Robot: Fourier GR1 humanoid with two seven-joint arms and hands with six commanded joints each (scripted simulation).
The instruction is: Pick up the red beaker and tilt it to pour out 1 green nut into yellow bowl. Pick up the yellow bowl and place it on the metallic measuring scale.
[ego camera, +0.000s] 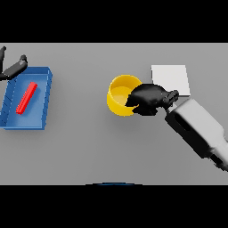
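Observation:
The yellow bowl (119,94) stands on the grey table near the middle. My right hand (147,99) grips its right rim, fingers curled over the edge and into the bowl. Right of the bowl and behind the hand lies the pale square measuring scale (171,78). At the left, a red beaker (26,97) lies on its side inside a blue tray (42,116). My left hand (12,67) hovers at the far left edge above the tray's back corner, fingers spread. No green nut shows in this view.
The blue tray takes up the left side of the table. My right forearm (198,129) reaches in from the lower right. Bare grey table (98,147) lies in front of the bowl.

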